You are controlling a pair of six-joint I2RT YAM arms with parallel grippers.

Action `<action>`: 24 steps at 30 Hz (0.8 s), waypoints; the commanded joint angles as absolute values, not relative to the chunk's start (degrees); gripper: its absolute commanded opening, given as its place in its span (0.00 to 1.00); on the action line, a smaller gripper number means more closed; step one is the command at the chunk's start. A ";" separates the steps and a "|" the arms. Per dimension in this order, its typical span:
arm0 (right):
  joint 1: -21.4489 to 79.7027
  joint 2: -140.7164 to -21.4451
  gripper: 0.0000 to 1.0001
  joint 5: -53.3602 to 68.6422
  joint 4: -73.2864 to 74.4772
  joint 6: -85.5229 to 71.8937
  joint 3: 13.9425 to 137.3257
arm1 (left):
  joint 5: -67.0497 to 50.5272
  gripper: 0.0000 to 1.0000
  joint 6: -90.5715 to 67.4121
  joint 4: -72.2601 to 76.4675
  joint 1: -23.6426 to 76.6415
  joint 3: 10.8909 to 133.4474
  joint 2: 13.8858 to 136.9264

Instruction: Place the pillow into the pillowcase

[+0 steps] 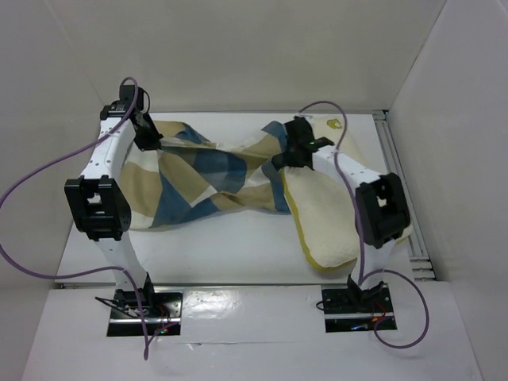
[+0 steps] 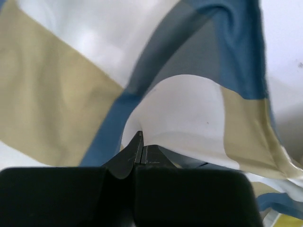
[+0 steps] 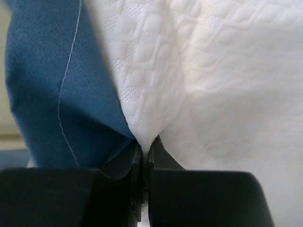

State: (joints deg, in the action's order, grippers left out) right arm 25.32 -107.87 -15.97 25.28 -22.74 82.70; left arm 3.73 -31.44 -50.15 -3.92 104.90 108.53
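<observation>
Fingertips of my left claw (image 2: 140, 144) are pressed together on a fold of pillowcase (image 2: 71, 94). The claw's body blocks the bottom of that view, so I cannot see how much cloth sits between them. Just past the tips the checked cloth arches up and fills the picture.

My right claw (image 3: 144, 147) is likewise closed tight. Blue pillowcase cloth runs into the pinch from its left, and the pillow (image 3: 213, 85), white and quilted, puckers into it from the right. Which layer it truly grips I cannot tell.

From above I count two claws, one pillowcase and one pillow. The pillowcase is twisted at its middle between the claws. The pillow lies on the table (image 1: 238, 246), stretching from beyond the right claw back toward that arm's base. The arm covers part of it, and its far end shows beyond the claw.
</observation>
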 commanded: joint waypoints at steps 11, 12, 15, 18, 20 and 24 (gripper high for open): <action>10.37 -89.38 0.32 -6.87 26.19 -16.17 78.05 | 5.28 0.00 -30.15 -50.45 -4.13 107.05 107.23; 10.37 -90.08 0.47 -5.99 25.58 -16.78 76.83 | 4.32 0.00 -30.67 -50.45 -4.13 107.05 107.23; 11.15 -92.27 0.88 -3.08 24.87 -18.10 73.66 | 1.77 0.00 -30.67 -50.45 -4.13 109.68 107.23; 14.22 -94.13 0.92 -3.08 24.87 -18.81 71.37 | 1.76 0.00 -30.06 -50.45 -2.99 111.27 107.75; 15.99 -94.66 0.92 -3.08 24.09 -19.51 69.36 | 2.37 0.00 -30.06 -51.06 -2.46 112.67 108.36; 20.81 -98.07 0.97 -3.60 22.32 -19.51 68.55 | 3.07 0.00 -30.06 -51.68 -2.46 114.69 109.42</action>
